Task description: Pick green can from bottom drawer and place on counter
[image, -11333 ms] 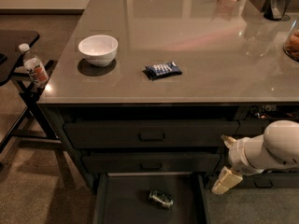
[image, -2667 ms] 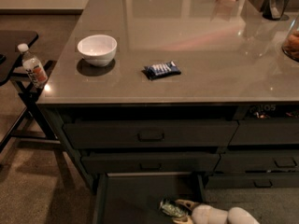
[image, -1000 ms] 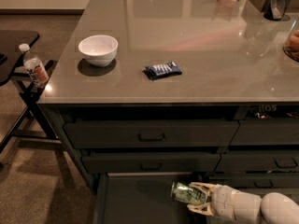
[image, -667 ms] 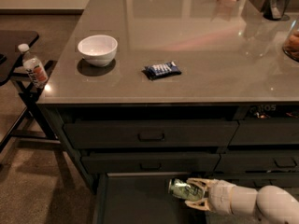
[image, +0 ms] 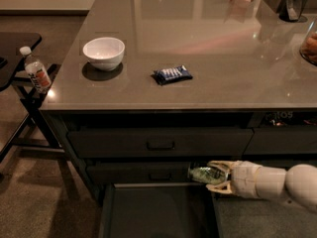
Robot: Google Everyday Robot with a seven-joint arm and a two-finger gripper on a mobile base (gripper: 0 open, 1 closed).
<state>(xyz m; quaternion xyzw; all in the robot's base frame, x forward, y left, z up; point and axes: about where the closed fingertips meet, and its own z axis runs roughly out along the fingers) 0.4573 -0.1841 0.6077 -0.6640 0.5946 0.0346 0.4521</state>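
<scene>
The claw [image: 215, 175] pinches the green can [image: 202, 173] sideways between its 2 fingers, holding it in the air in front of the middle drawer front [image: 143, 172], just above the open bottom drawer [image: 158, 213]. The pick looks done. The raise to the table [image: 208, 58] and the set-down are left, perhaps near the blue packet [image: 172, 74] or the white bowl [image: 103, 52]. The pale markings on the can and the packet cannot be read.
</scene>
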